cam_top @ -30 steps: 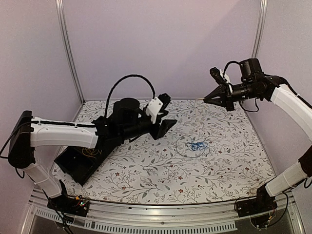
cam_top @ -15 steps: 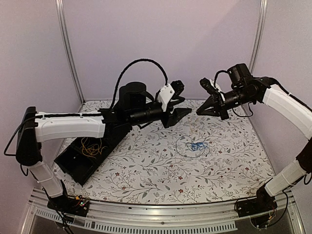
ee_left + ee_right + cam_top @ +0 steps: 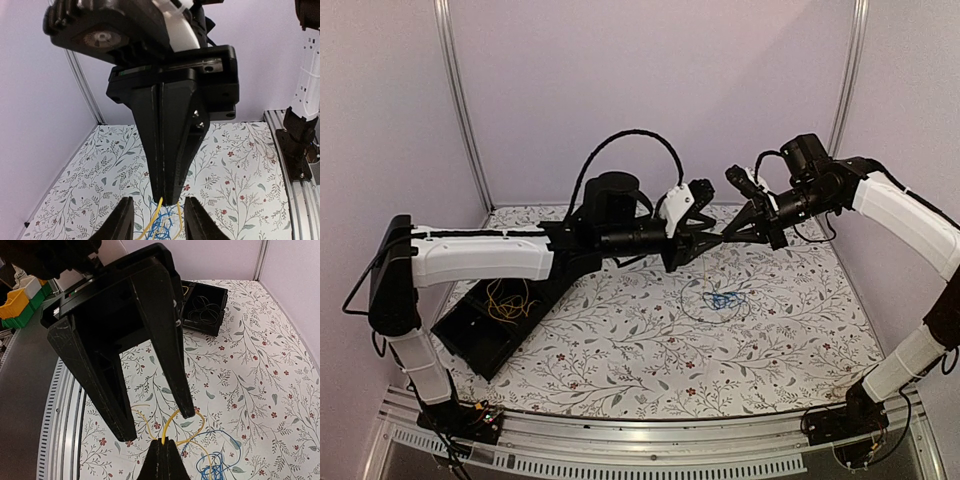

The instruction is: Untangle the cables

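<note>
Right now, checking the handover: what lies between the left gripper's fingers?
The yellow cable, hanging from the tip of the shut right gripper, runs between the open fingers of the left gripper; the left wrist view shows it.

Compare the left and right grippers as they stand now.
The left gripper stands open; the right gripper is shut. The right gripper pinches the yellow cable; the left gripper holds nothing, straddling the right one's tip. Both are black, raised above the blue cable.

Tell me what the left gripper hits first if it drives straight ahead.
Probably the yellow cable pinched in the right gripper's shut tip, right between the left gripper's fingers; depth unclear.
</note>
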Robot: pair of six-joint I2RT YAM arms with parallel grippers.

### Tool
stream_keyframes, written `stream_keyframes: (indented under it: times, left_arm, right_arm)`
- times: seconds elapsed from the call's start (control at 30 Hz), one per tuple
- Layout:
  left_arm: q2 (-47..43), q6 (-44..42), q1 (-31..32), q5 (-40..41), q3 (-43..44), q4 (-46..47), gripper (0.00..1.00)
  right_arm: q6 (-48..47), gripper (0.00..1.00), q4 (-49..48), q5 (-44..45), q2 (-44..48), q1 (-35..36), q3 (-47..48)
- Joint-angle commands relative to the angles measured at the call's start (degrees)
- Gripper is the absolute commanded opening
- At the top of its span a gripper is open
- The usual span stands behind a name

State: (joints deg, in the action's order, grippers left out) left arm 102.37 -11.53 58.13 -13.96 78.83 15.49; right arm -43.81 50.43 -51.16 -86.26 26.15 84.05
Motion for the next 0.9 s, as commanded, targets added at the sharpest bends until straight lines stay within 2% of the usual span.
stream_keyframes:
  times: [0.0,0.23,0.43,0.53,0.57,0.67,0.73,0.87]
  left_arm:
    - [1.8,-1.2,0.0,-0.6,2.2,-2.5,0.32]
    - [3.1,-2.9,0.0,0.8,2.5,-3.6,0.29]
    - [3.1,-3.2,0.0,0.7,2.5,-3.2,0.10]
    - [1.9,-2.9,-0.1,1.7,1.5,-2.2,0.00]
    - [1.4,-2.6,-0.2,2.4,1.3,-2.2,0.00]
    - [-1.0,-1.7,-1.0,4.5,0.8,-4.8,0.00]
    - [-3.7,-1.3,-2.0,6.6,-0.5,-7.1,0.00]
    - [-12.0,-0.5,-3.9,12.0,-5.3,-10.4,0.00]
  right_arm:
    - [-1.0,0.00,1.1,-1.1,0.0,0.4,1.7]
    - [-1.4,0.00,1.6,-1.2,0.2,0.4,2.3]
    - [-1.5,0.00,1.6,-1.0,0.1,0.4,2.1]
    - [-1.4,0.04,1.7,-1.0,-0.1,0.5,2.0]
    - [-1.2,0.06,1.6,-1.1,-0.1,0.4,2.1]
    - [-0.9,0.24,1.9,-0.8,0.2,0.3,2.5]
    - [-0.8,0.32,1.3,0.0,1.6,-0.5,1.6]
    - [-0.3,0.50,-4.0,-1.9,6.6,-6.7,-7.3]
